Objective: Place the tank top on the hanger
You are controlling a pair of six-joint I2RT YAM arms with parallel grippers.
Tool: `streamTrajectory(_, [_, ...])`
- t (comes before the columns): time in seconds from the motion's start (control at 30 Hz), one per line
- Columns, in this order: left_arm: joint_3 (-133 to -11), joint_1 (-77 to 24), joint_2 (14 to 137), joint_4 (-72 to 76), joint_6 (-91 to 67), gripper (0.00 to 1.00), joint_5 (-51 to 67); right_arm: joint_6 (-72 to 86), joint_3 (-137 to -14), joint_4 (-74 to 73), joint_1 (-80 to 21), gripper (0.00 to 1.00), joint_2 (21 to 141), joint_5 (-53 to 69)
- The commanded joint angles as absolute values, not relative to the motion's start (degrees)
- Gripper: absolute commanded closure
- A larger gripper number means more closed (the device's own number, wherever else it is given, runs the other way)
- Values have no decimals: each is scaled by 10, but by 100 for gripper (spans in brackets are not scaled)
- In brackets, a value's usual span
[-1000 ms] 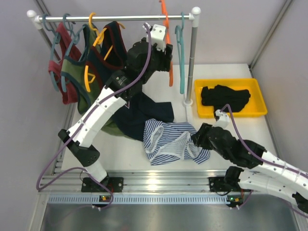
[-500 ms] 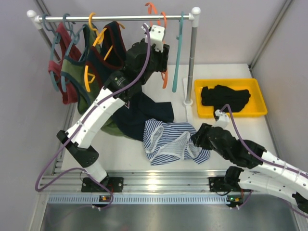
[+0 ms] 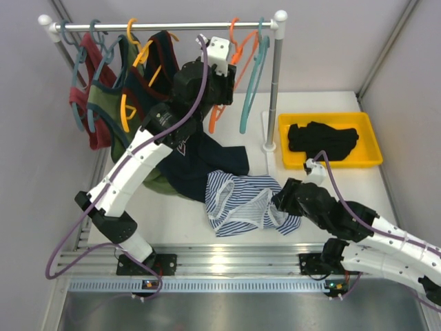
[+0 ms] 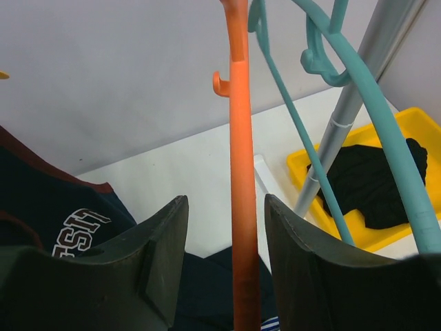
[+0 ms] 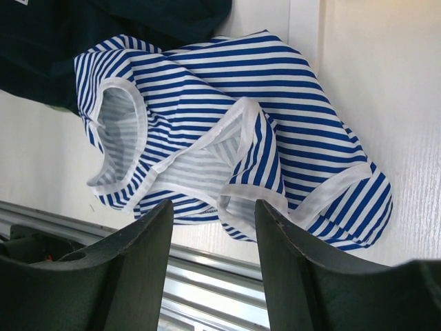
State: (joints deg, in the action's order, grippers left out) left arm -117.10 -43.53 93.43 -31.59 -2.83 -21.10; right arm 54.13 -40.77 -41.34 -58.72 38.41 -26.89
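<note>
The striped tank top (image 3: 248, 200) lies crumpled on the white table near the front; it also shows in the right wrist view (image 5: 234, 131). My right gripper (image 3: 279, 200) hovers open just right of it, its jaws (image 5: 213, 207) over the top's near edge and holding nothing. The orange hanger (image 3: 242, 49) hangs by its hook on the rail and swings out to the left. My left gripper (image 3: 227, 86) is raised at the rail. In the left wrist view its open jaws (image 4: 226, 200) stand either side of the hanger's bar (image 4: 241, 138) with a gap on each side.
A teal hanger (image 3: 251, 89) hangs right of the orange one, by the rack post (image 3: 274, 83). A navy lettered top (image 3: 200, 165) lies behind the tank top. A yellow tray (image 3: 372, 162) at the right holds a black garment (image 3: 322, 138). Clothed hangers (image 3: 103, 89) crowd the rail's left.
My left gripper has moved left along the rail, and the orange hanger has swung left with it. The teal hanger has tilted too. The right arm has barely moved.
</note>
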Motion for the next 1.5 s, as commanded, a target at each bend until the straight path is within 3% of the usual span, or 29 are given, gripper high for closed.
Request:
streamTrajectory(0.0, [-1168,-433,911,-322,-16,48,-227,545,-407,-394,-585,49,379,-269])
streamTrajectory(0.23, [-1170,-433,912,-323,-5,62,-217,548,-404,-403,-585,49,368,-272])
streamTrajectory(0.67, [-1172,-432,917,-318,29,69,-249,548,-403,-404,-585,49,365,-272])
streamTrajectory(0.77, [-1173,-432,917,-315,36,80,-248,549,-402,-405,-585,49,366,-272])
streamTrajectory(0.87, [-1172,-432,918,-305,40,100,-248,548,-403,-405,-585,49,366,-272])
streamTrajectory(1.47, [-1089,-432,853,-135,107,100,-260,538,-404,-408,-585,51,373,-279])
